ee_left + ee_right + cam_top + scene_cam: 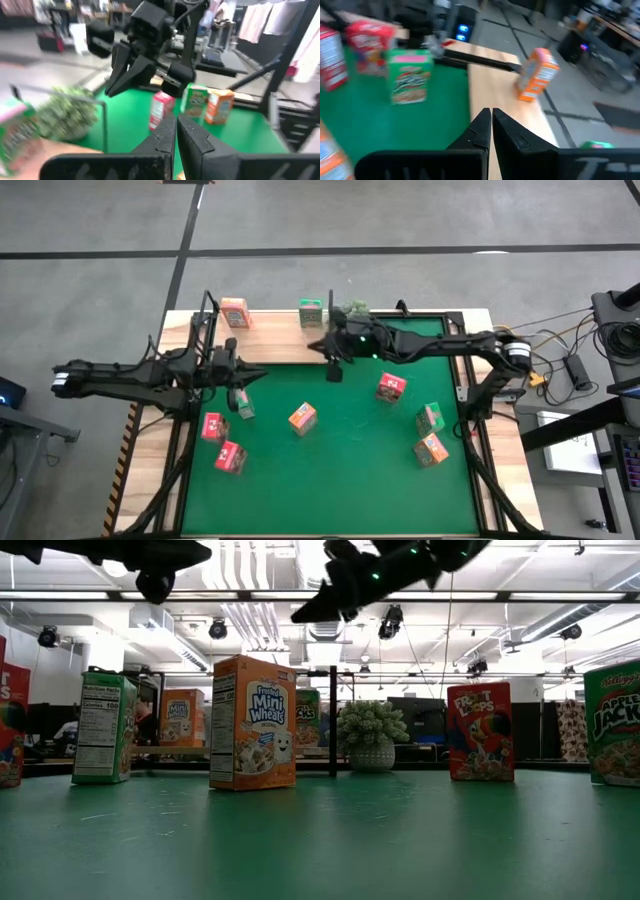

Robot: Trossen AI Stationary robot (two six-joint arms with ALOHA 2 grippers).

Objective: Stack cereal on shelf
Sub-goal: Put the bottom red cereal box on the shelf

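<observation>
Low view, orange Frosted Mini Wheats box [253,722] centre-left, red Froot Loops box [480,731] right, green Apple Jacks box [613,723] far right, left hand [175,131] and right hand [487,125] both pressed together, empty.

Three orange cereal boxes [302,418]; three pink-red boxes [390,387]; three green boxes [431,418]; one shelf [270,340]; one plant [355,310]

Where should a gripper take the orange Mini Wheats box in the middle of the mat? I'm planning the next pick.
The orange Mini Wheats box stands upright and alone on the green mat. Probably best to come straight down from above and pinch its two broad printed faces near the top, since nothing crowds its sides.
</observation>
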